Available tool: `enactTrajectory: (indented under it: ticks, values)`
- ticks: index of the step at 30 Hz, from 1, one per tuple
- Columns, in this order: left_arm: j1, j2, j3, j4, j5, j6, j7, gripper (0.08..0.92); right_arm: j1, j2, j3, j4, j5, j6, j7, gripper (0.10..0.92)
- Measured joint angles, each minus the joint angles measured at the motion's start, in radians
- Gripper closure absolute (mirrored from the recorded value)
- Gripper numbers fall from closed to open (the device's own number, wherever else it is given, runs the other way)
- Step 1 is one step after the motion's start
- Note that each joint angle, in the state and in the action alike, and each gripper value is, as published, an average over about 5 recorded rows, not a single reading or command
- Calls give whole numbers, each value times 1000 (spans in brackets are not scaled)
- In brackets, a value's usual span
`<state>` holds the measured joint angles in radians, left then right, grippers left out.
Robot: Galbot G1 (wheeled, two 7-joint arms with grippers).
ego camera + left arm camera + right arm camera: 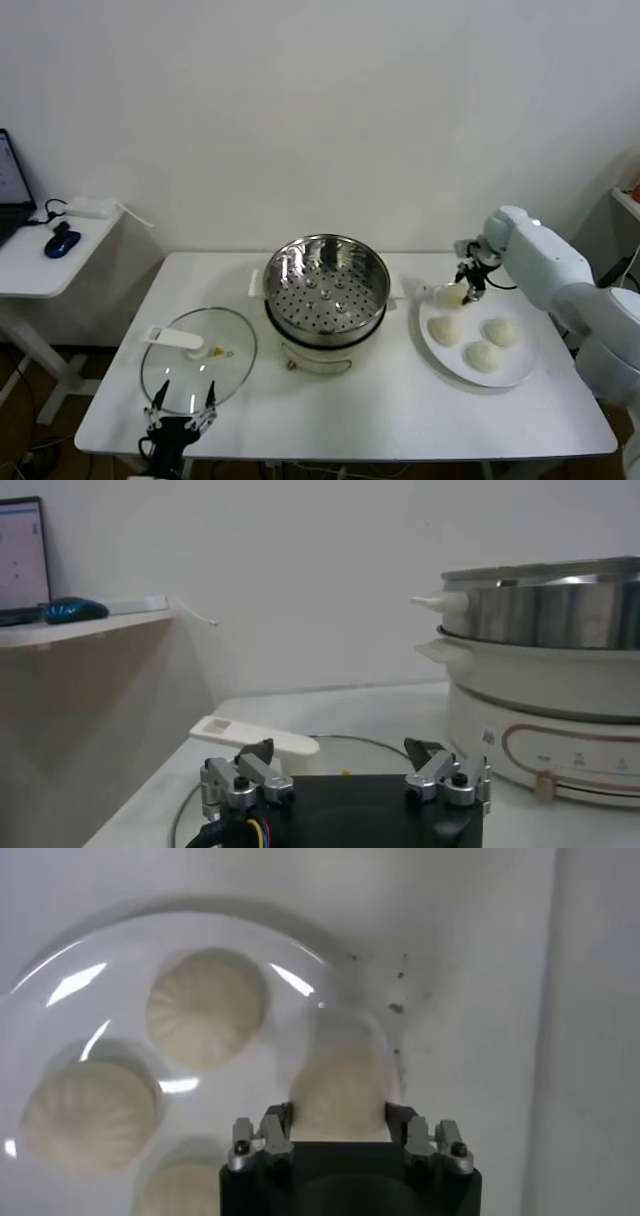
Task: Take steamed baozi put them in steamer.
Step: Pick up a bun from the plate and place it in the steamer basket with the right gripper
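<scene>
At right of the frame, the right end effector (pixel 462 289) is clamped on one steamed baozi (pixel 338 1088) just above the white plate (pixel 520 375) (three remain). Next it must carry left into the empty steamer (pixel 326 285) at centre. The left end effector (pixel 180 412), fingers spread, waits over the glass lid (pixel 232 340), lower left.

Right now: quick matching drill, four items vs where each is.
Items:
1. glass lid
2. steamer
3. left claw
4. right claw

Places:
A. table centre, tray bare
B. at the plate's far-left rim, closed on a baozi
C. table's near-left edge, open, by the lid
D. flat on the table, left of the steamer

Pairs: 1-D, 2-A, 3-C, 4-B
</scene>
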<state>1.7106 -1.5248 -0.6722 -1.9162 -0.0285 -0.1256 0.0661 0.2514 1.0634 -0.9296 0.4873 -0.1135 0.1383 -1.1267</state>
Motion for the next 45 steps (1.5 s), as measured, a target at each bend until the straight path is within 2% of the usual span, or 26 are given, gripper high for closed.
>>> enactTrajectory:
  ticks: [11, 19, 26, 35, 45]
  values:
    - [13, -2, 8, -11, 18, -6, -5, 177, 303, -57, -300, 359, 220, 30, 17, 413]
    - [17, -6, 9, -15, 20, -15, -16, 177, 440, 23, -427, 478, 293, 157, 98, 408]
    - [17, -12, 8, -14, 20, -26, -23, 177, 465, 133, -488, 481, 280, 324, 186, 406]
    - [12, -19, 11, -12, 21, -29, -26, 177, 419, 251, -523, 378, 226, 535, 249, 403]
    - [6, -26, 16, 1, 28, -34, -26, 177, 342, 315, -528, 271, 168, 653, 285, 402]
